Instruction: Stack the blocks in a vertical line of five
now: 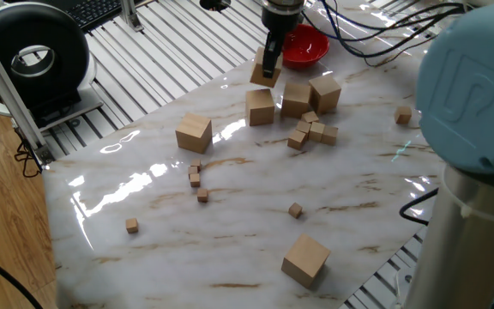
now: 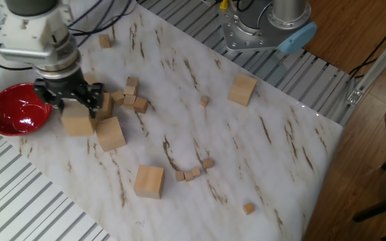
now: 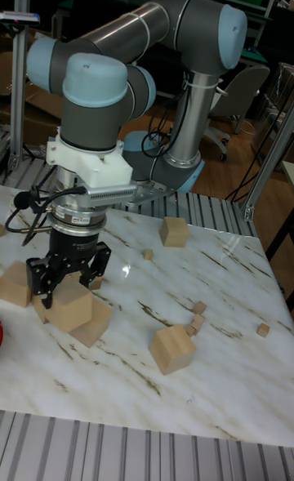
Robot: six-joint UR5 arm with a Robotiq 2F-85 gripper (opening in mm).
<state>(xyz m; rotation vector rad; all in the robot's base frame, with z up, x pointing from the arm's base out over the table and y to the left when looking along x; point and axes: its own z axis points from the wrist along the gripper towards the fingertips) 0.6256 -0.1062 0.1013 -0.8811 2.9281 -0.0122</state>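
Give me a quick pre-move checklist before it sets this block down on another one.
1. Grip: gripper shut on the held block: ok.
2. Held block clear of the table: ok, it looks lifted in the tall view.
3. Over the nearest loose block: not ok, offset beside it.
4. Stack begun: not ok, no block sits on another.
5. Red bowl out of the path: ok.
6. Held block level: cannot tell.

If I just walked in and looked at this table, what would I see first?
Probably the gripper at the far end of the marble table, shut on a big wooden block held just above the others. Right beside it sits a shiny red bowl. Tiny cubes are scattered about.
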